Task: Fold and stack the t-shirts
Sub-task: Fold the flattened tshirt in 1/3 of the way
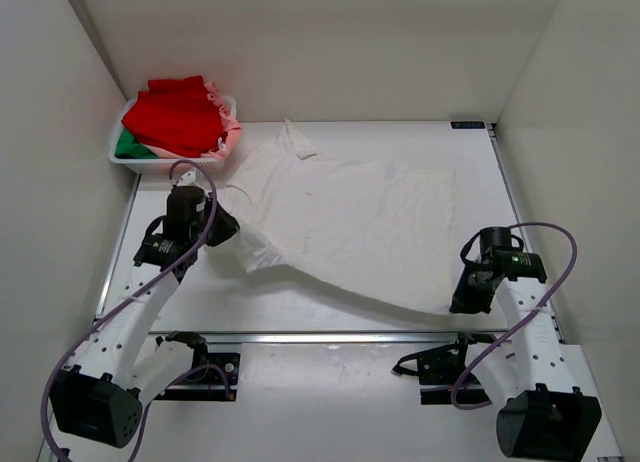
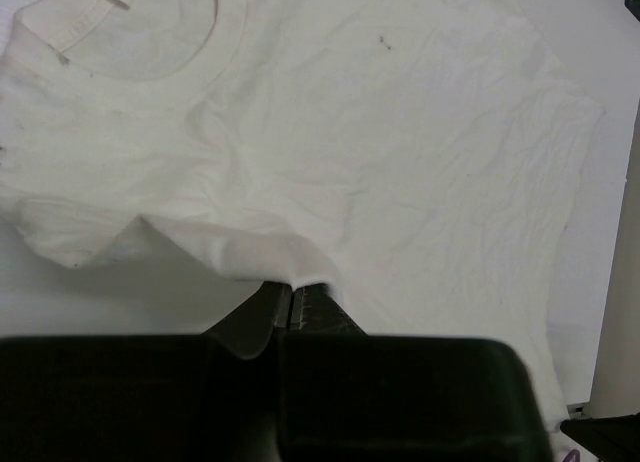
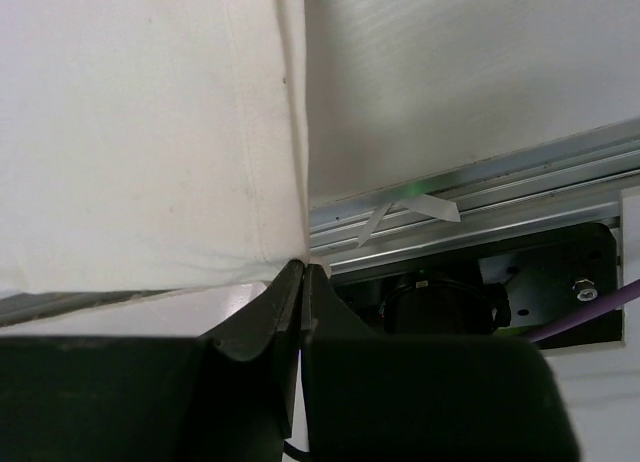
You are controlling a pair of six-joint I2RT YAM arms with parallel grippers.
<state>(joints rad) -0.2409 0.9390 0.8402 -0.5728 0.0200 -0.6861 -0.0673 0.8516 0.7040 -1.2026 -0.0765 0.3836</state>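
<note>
Two closed grips, left gripper (image 1: 236, 244) and right gripper (image 1: 463, 304), pinch the off-white t-shirt (image 1: 350, 217) along its near edge, the cloth spreading away beyond both.

Four t-shirts show in all. One off-white t-shirt (image 1: 350, 222) lies spread over the middle of the table (image 1: 480, 162). Three more sit bundled at ten o'clock: one red t-shirt (image 1: 180, 112), one pink t-shirt (image 1: 230, 132) and one green t-shirt (image 1: 130, 145). One white mesh basket (image 1: 120, 163) holds those three. There is one table. Two arms stand at its near edge, the left arm (image 1: 130, 322) at seven o'clock and the right arm (image 1: 530, 332) at five o'clock.
</note>
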